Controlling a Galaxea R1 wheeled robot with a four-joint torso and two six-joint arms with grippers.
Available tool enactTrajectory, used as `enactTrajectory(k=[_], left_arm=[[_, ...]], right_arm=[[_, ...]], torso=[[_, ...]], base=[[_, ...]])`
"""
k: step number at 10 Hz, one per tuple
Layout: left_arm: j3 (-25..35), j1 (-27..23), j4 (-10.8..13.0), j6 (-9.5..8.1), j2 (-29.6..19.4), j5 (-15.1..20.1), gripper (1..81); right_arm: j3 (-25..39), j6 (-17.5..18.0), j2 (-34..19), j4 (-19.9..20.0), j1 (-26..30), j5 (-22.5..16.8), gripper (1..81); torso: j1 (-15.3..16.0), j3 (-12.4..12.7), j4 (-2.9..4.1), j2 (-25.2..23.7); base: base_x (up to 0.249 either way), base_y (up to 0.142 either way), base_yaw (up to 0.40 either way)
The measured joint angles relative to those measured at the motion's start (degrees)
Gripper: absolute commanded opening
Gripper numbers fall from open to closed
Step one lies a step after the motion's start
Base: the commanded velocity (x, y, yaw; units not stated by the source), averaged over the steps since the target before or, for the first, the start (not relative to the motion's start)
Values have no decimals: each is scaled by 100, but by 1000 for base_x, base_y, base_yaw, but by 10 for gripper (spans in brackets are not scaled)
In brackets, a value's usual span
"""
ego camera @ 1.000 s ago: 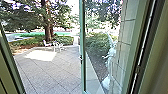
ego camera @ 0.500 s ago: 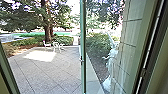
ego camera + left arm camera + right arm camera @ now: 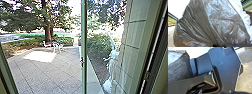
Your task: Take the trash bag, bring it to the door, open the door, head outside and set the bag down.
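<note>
- so where's the trash bag [image 3: 220, 18]?

- right up close to the left wrist camera. it's dark, shiny plastic, a bit see-through, with long creases running together toward a small dark part [image 3: 214, 45]. it shows in the right wrist view too, next to the robot's own plate.

- has the left gripper got hold of it?

- i can't tell. i can't make out how far open it is either, or whether it's gripping anything.

- and the right gripper?

- same answer, i can't tell if it's open or shut, or if it has hold of anything.

- what about the door [image 3: 84, 32]?

- it stands open, a glass one with a greenish frame. its upright edge runs down the middle of the head view, with a small handle [image 3: 81, 61] on it. through the glass there's a white statue [image 3: 111, 63] near a stone wall [image 3: 133, 32].

- and past the opening?

- a paved yard [image 3: 42, 72] with a bright patch of sun on it, some white chairs [image 3: 46, 45] farther off, and a big tree [image 3: 48, 30] behind them, with a low hedge [image 3: 63, 40] beside its trunk.
</note>
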Motion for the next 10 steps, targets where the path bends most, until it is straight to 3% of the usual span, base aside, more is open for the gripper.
enactTrajectory(k=[10], left_arm=[[11, 27, 2, 0, 50, -17, 10]], right_arm=[[-4, -2, -63, -1, 27, -9, 811]], torso=[[-14, 2, 0, -9]], base=[[78, 0, 0]])
